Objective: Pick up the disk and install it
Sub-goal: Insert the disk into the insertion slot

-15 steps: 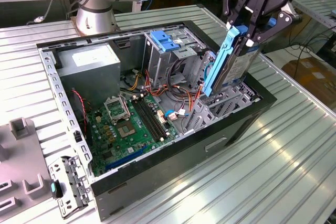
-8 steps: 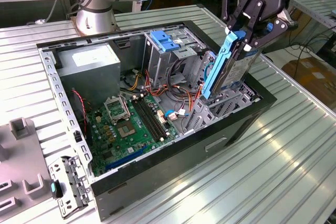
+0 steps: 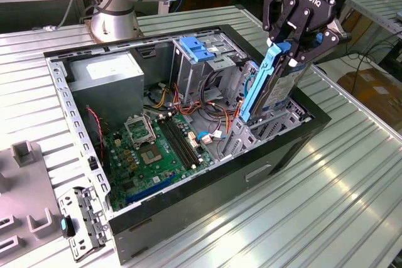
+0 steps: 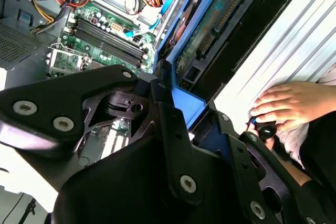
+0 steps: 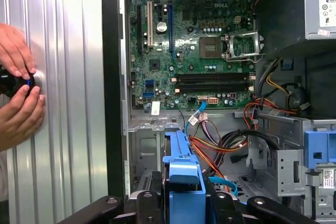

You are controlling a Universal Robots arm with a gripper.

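First wrist view puts the one gripper [image 5: 184,207] nearest the lens, its black fingers [image 5: 145,204] drawn in narrow and clamped on either side of the single disk [image 5: 181,163], which they grip by its blue plastic rail. Just past the disk lies a tangle of red, orange and yellow cables [image 5: 220,150], and beyond that one green motherboard [image 5: 194,51] lies flat on the floor of the one open computer case [image 5: 111,77]. Outside the case wall, on the ribbed metal table [image 5: 73,77], are two hands of a person, one hand [image 5: 14,51] and another hand [image 5: 18,116], both closed around a small black knob [image 5: 10,83]. In the exterior view the disk stands on edge and tilted, its lower end down inside the metal drive cage [image 3: 270,127] at the case corner toward the exterior view's right, and its upper end held above the case rim. Deeper in the case sit one light-blue bracket [image 3: 196,48] on top of a second cage and one grey metal box [image 3: 103,73] with a white sticker. Behind the case, farthest off, the arm's round base [image 3: 113,10] stands on the table.
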